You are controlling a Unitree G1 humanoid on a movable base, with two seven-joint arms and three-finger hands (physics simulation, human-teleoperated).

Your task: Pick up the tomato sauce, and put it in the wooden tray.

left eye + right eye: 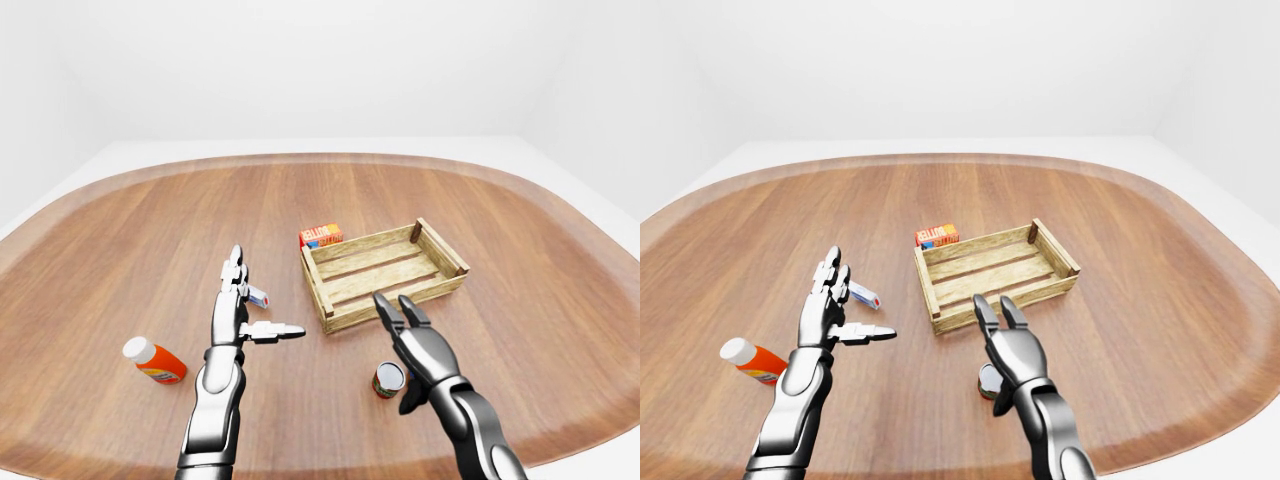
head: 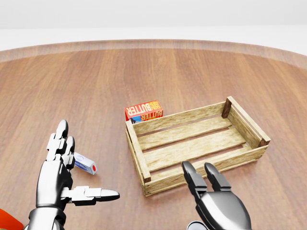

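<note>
"BUTTER" box (image 2: pixel 144 110) beside wooden tray (image 2: pixel 137 149); both robot hands (image 1: pixel 400 318) wide, empty.

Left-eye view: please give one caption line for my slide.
Open right hand hovers over a small can beside the empty wooden tray; open left hand idle, orange bottle lying at left.

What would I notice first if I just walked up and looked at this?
Probably the two shiny metal hands: the left hand with its fingers spread open, and the right hand open beside a small can near the left-eye view's bottom. Next, the empty wooden crate in the middle of the big round table, with a red butter box behind it.
</note>
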